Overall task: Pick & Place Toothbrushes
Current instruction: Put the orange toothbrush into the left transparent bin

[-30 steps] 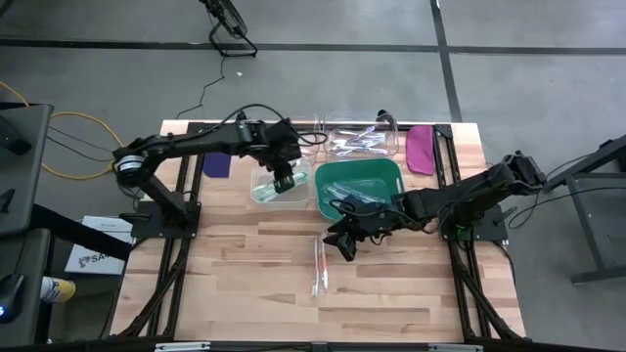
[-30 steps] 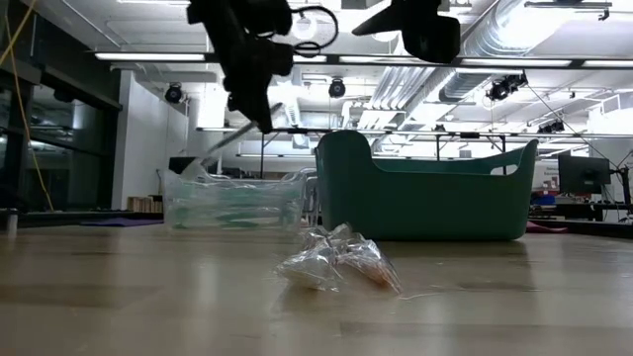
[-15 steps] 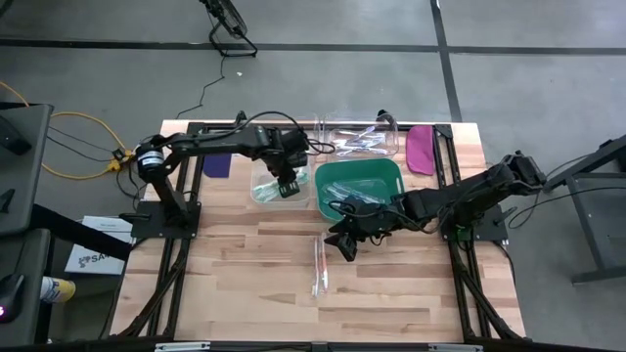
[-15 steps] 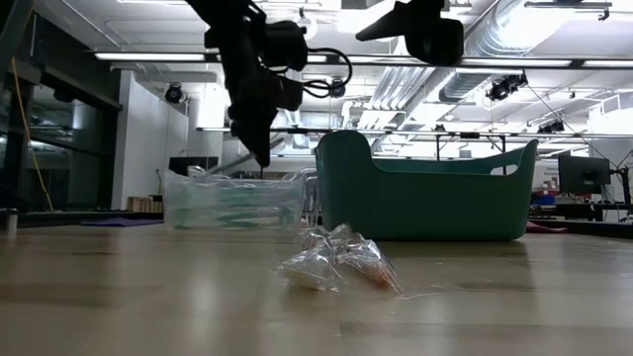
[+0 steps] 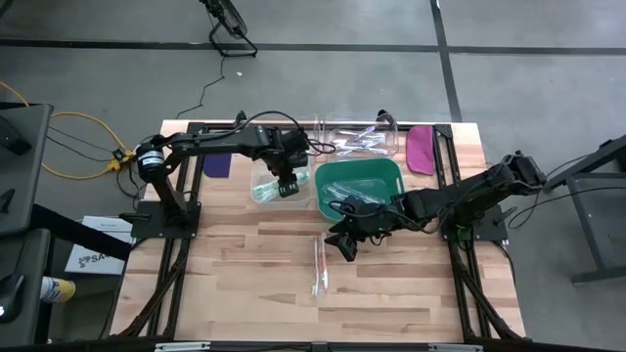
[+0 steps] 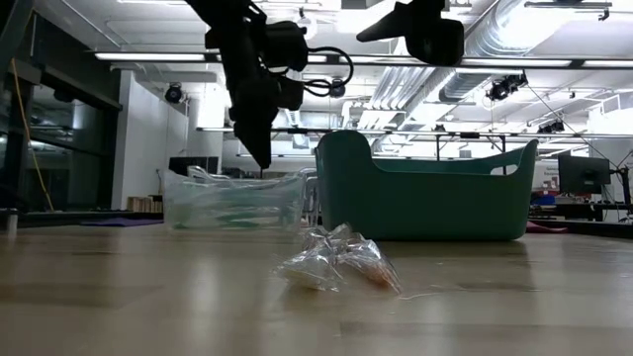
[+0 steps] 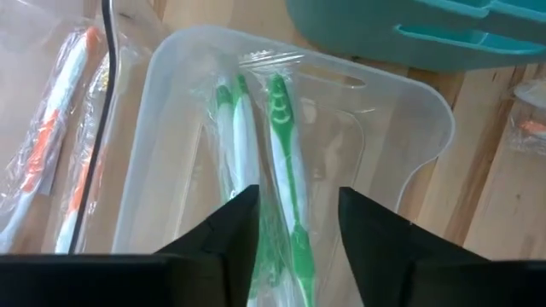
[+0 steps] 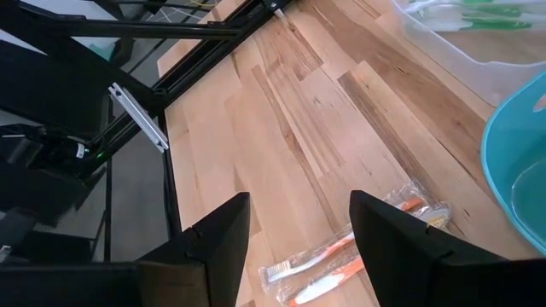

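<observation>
The left gripper (image 5: pixel 285 183) hung over the clear bin (image 5: pixel 256 192) in the high view, while the right gripper (image 5: pixel 344 238) waited above bare table (image 5: pixel 245 264) just off the green tub (image 5: pixel 387 170); a pair of bagged toothbrushes (image 5: pixel 318 267) lay near it on the wood, and a second clear bin (image 5: pixel 324 132) with more brushes sat at the far edge beside a magenta paddle (image 5: pixel 421 147). In the low view the left arm's fingers pointed down just above the clear bin's rim (image 6: pixel 232 180), and the bagged pair (image 6: pixel 336 262) appeared as crinkled film in the foreground. In the left wrist view the fingers stood apart and empty, framing green toothbrushes (image 7: pixel 281 162) sealed in film inside the bin. In the right wrist view the fingers were likewise spread, with orange toothbrushes (image 8: pixel 341 251) below them. These items looked light and thin; the film was probably slippery and loose. A grip across the stiff handles at mid-length was judged safest, since pinching film alone could slip.
</observation>
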Robot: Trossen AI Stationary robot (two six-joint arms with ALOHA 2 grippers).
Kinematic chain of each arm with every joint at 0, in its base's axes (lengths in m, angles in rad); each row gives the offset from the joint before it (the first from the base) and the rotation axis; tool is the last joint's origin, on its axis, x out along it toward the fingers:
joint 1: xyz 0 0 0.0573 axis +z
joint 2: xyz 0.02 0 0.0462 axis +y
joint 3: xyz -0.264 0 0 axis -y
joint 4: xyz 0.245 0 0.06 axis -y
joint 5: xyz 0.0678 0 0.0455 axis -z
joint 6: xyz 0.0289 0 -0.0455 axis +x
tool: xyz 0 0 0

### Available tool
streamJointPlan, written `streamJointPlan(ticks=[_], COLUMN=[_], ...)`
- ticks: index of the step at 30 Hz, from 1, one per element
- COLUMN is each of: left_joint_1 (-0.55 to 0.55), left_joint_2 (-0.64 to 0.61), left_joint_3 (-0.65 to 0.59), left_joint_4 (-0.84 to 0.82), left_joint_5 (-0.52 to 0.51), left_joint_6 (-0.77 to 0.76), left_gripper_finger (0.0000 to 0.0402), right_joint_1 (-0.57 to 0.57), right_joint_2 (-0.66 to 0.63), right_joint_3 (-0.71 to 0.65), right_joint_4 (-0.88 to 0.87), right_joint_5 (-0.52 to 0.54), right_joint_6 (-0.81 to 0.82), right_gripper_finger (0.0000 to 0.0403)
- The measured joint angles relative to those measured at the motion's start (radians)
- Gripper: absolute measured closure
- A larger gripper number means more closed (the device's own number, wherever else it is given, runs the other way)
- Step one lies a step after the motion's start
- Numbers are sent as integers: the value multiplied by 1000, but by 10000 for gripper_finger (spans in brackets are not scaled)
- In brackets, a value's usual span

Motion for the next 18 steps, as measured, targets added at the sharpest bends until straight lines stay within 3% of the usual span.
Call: streamJointPlan(ticks=[4, 7, 10, 15, 18], left_joint_1=[0, -1, 0, -8, -23], left_joint_2=[0, -2, -2, -14, -57], left_joint_3=[43, 80, 108, 124, 125], left_joint_4=[-55, -76, -73, -75, -69], left_joint_5=[-26, -62, -63, -9, -6], left_joint_6=[28, 50, 71, 131, 153], left_gripper_finger=[236, 251, 287, 384, 390], right_joint_1=[0, 0, 0, 0, 0], right_joint_2=[0, 0, 0, 0, 0], right_joint_3=[0, 0, 0, 0, 0], right_joint_4=[0, 0, 0, -6, -46], right_joint_5=[0, 0, 0, 0, 0], right_joint_6=[0, 0, 0, 17, 88], right_gripper_finger=[207, 207, 207, 207, 207])
